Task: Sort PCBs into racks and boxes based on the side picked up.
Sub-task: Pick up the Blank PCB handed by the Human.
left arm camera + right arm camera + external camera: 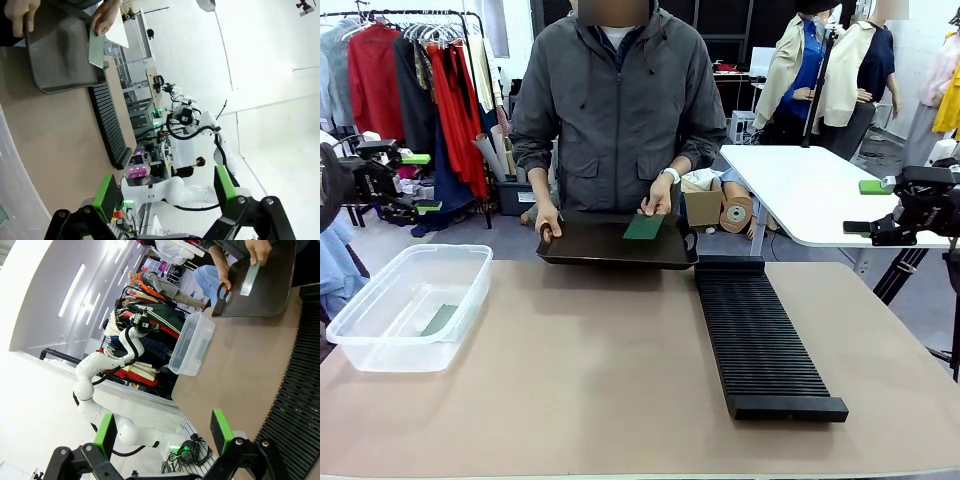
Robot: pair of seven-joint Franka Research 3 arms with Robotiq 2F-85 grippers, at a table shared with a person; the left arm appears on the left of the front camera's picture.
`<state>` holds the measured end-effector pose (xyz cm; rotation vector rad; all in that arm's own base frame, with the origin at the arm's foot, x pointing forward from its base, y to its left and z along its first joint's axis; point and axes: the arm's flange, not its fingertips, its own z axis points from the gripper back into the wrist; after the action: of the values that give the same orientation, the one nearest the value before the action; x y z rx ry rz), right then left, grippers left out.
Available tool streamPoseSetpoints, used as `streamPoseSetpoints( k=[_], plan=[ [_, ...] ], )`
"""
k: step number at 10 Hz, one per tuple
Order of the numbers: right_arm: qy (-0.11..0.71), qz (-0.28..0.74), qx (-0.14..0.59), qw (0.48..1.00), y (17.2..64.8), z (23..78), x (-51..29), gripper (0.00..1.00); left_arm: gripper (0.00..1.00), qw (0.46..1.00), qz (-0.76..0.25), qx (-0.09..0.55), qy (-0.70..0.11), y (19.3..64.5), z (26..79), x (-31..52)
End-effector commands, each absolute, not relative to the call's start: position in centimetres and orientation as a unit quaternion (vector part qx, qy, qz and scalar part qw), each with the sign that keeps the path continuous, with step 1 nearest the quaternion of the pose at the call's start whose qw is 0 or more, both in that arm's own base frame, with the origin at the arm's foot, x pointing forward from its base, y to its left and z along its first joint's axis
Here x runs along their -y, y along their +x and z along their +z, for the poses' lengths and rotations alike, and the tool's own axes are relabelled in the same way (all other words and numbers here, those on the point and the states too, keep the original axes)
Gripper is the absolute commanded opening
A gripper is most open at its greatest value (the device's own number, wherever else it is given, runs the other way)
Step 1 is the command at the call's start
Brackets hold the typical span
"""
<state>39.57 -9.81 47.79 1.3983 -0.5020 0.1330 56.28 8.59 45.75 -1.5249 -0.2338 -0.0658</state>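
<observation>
The person at the far side holds a black flat tray (610, 245) and holds a dark green PCB (644, 227) by its edge over it; that PCB (96, 47) (250, 279) is also in both wrist views. A lighter green PCB (440, 319) (202, 349) lies inside the clear tub (380, 340) at the table's left. The long black slotted rack (760, 340) (110, 125) (300, 390) stretches along the right half. My left gripper (420, 183) (166, 192) hangs open off the table's left edge. Beyond the right edge, my right gripper (865, 207) (162, 432) is open, holding nothing.
The tan table (590, 390) is bare between tub and rack. A white table (810, 190) stands behind on the right, a cardboard box (703, 205) on the floor beside it. A clothes rail (420, 70) fills the back left.
</observation>
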Motion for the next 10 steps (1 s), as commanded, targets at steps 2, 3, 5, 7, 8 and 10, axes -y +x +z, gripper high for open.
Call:
streamPoseSetpoints(
  k=[2,3,5,7,8,10],
  plan=[
    [0.638,0.065,0.231,0.732,39.48,47.96,9.82,1.00,1.00,0.720,-0.023,0.110,-0.685,56.15,46.20,-9.02],
    [0.638,0.065,0.231,0.732,39.48,47.96,9.82,1.00,1.00,0.720,-0.023,0.110,-0.685,56.15,46.20,-9.02],
    [0.638,0.065,0.231,0.732,39.48,47.96,9.82,1.00,1.00,0.720,-0.023,0.110,-0.685,56.15,46.20,-9.02],
    [0.638,0.065,0.231,0.732,39.48,47.96,9.82,1.00,1.00,0.720,-0.023,0.110,-0.685,56.15,46.20,-9.02],
    [0.638,0.065,0.231,0.732,39.48,47.96,9.82,1.00,1.00,0.720,-0.023,0.110,-0.685,56.15,46.20,-9.02],
    [0.638,0.065,0.231,0.732,39.48,47.96,9.82,1.00,1.00,0.720,-0.023,0.110,-0.685,56.15,46.20,-9.02]
  ],
)
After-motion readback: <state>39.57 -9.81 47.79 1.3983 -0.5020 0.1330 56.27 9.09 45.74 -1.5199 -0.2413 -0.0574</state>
